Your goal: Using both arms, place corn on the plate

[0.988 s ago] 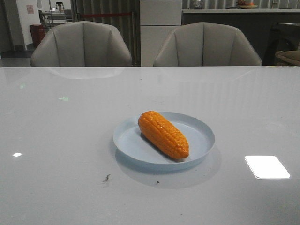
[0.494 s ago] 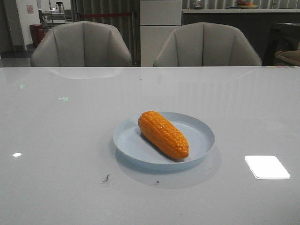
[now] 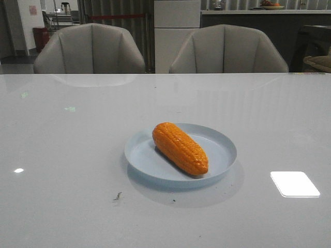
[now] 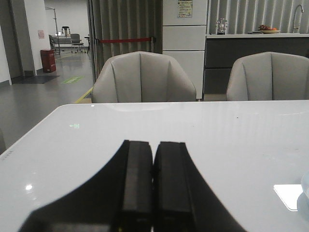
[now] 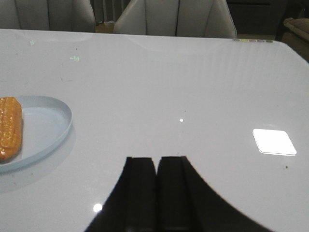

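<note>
I log: surface (image 3: 77, 155), glossy pale grey, mirror-smooth, reflecting lights. Plate (image 3: 222, 147), smooth matt pale-blue plastic. Corn (image 3: 180, 148), bumpy orange plastic, slight sheen. Fingers (image 4: 137, 183), matt black. Chairs (image 3: 90, 49), smooth grey upholstery.

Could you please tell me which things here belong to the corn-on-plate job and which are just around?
Job:
corn, lying on the plate
plate
left gripper, shut
right gripper, shut

Just around:
two grey chairs behind the table
</note>
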Controlling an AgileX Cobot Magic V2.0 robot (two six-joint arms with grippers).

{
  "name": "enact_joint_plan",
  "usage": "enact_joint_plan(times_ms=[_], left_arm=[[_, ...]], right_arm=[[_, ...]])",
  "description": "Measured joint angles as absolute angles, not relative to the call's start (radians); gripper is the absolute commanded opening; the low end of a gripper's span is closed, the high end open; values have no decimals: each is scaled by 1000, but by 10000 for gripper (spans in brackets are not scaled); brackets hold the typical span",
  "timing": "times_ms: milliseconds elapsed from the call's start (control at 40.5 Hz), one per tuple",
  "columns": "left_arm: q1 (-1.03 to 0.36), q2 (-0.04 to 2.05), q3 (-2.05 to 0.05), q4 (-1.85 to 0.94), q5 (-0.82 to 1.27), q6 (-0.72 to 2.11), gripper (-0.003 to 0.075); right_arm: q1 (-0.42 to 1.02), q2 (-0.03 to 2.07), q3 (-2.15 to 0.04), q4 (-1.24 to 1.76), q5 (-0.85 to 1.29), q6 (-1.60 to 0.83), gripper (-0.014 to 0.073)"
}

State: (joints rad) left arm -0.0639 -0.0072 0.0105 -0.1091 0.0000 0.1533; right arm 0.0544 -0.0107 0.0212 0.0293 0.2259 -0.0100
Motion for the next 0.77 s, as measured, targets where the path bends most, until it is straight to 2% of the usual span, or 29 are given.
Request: enact_joint_plan(times_ms=[766], left_arm=[[-64, -7, 11, -109, 0, 153, 95]], right_arm=[[54, -11, 28, 26, 201, 0, 55]])
